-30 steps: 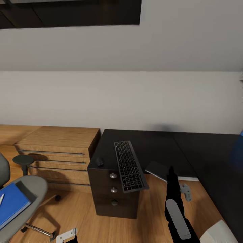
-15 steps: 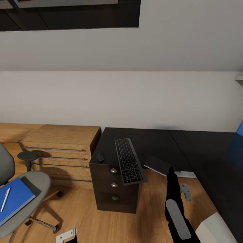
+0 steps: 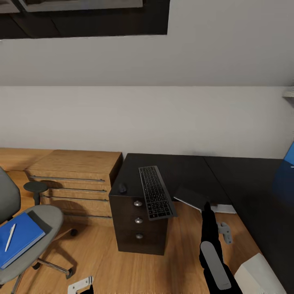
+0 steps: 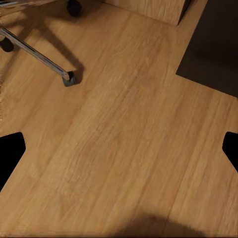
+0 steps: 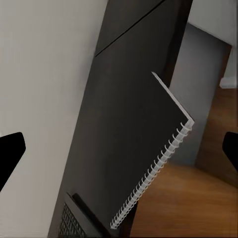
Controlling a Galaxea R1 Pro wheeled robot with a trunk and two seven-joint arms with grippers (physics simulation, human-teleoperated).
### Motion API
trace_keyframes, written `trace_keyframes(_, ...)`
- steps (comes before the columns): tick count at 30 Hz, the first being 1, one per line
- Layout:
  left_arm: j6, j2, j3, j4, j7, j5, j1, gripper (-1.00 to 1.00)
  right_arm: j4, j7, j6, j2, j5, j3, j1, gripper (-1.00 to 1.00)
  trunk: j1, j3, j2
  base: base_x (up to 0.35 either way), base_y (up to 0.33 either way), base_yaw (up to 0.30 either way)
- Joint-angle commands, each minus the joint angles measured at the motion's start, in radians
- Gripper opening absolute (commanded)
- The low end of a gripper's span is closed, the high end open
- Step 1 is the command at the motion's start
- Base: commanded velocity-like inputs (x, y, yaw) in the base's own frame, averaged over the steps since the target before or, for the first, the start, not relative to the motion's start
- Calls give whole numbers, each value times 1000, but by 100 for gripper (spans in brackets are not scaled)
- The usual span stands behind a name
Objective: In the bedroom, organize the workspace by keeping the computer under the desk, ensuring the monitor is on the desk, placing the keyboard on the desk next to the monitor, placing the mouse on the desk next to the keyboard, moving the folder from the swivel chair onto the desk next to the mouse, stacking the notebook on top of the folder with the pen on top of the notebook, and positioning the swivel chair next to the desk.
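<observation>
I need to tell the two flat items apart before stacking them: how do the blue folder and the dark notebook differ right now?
The folder is bright blue; the notebook has a dark grey-black cover. The folder lies on the swivel chair seat with the pen on it; the notebook sits on the black top by the drawer unit, one corner overhanging the floor. The notebook shows a white spiral binding; the folder shows none. Both are thin, flat rectangles.

Even soft light, faint shadows, sharp

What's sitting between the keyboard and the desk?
In the head view, the dark notebook lies between the keyboard and the desk, sticking out past the edge of the black drawer unit.
</observation>
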State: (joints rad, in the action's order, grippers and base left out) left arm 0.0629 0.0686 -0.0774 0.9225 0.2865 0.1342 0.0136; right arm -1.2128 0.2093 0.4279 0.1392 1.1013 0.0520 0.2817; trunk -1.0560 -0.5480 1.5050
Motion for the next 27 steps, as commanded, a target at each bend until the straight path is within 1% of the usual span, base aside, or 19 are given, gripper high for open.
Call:
trace_keyframes(1,4,0,-1,2,2,7,0,100,-1,1,3,0,6,0,1,100,0,-1,1,-252,0,0)
trace_keyframes(8,5,0,-1,2,2,8,0,100,6,2,2,0,6,-1,1,100,0,-1,1,-217,0,0)
trace_keyframes(13,5,0,-1,4,2,7,0,100,18,8,-6,-1,6,0,1,100,0,-1,1,-52,0,0)
trace_keyframes(16,5,0,-2,5,2,7,0,100,27,10,-33,-4,6,0,2,100,0,-1,1,-17,0,0)
trace_keyframes(20,5,-1,-3,6,4,6,0,100,35,19,-74,-6,6,0,2,100,16,11,-27,-6,0,0)
trace_keyframes(25,8,-1,-6,2,6,8,0,100,42,44,-159,-6,7,0,1,100,35,27,-62,-2,0,0)
trace_keyframes(27,9,-1,-6,1,6,8,0,100,44,46,-173,-6,6,-1,1,100,43,33,-76,0,0,0)
